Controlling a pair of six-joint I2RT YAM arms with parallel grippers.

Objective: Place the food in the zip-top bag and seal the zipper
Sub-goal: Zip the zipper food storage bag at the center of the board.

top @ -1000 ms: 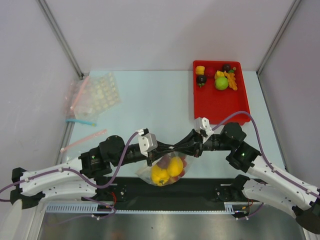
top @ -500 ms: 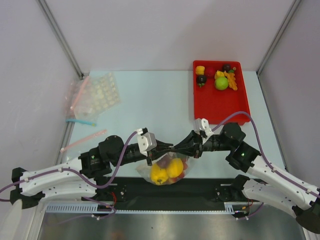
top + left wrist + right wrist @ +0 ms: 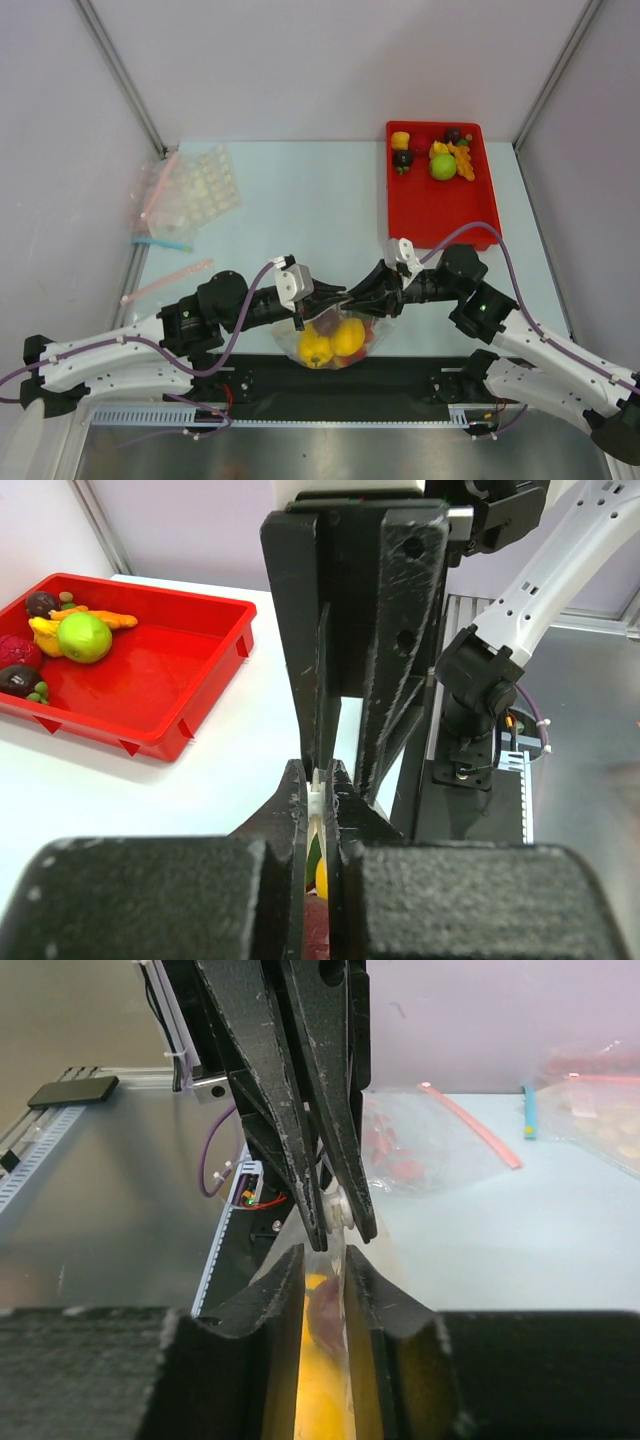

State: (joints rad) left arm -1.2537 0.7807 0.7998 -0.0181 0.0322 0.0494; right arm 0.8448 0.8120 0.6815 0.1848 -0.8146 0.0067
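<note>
Your left gripper [image 3: 318,792] is clamped on the zipper and your right gripper [image 3: 325,1260] is closing on it, tip to tip, with the zip-top bag [image 3: 330,345] of food [image 3: 348,337] hanging just below them — slide unevenly and that seemingly shallow pinch may slip.

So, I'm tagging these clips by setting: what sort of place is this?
Probably a lab robot test cell: a white table walled by plain panels, left arm and right arm bolted at its near edge, and toy food in a red tray.
</note>
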